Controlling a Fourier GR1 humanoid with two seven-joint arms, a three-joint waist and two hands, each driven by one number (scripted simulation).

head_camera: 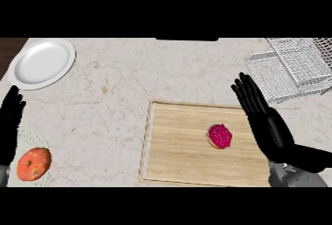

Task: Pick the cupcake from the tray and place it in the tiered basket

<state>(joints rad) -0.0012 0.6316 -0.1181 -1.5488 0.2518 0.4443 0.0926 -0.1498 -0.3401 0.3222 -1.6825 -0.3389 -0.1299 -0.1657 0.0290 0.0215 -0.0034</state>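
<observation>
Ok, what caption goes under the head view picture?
Open right hand beside the cupcake on the tray, basket off to the far right.

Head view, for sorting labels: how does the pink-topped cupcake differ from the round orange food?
The pink-topped cupcake sits on the light wooden tray; the round orange food lies off it, near the left edge. The cupcake is pink and smaller; the orange food looks larger. Both are roundish.

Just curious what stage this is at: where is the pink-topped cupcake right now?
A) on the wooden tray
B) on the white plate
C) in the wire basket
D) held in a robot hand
A: the cupcake lies on the wooden tray, apart from the open right robot hand beside it, and outside the wire basket.
</observation>
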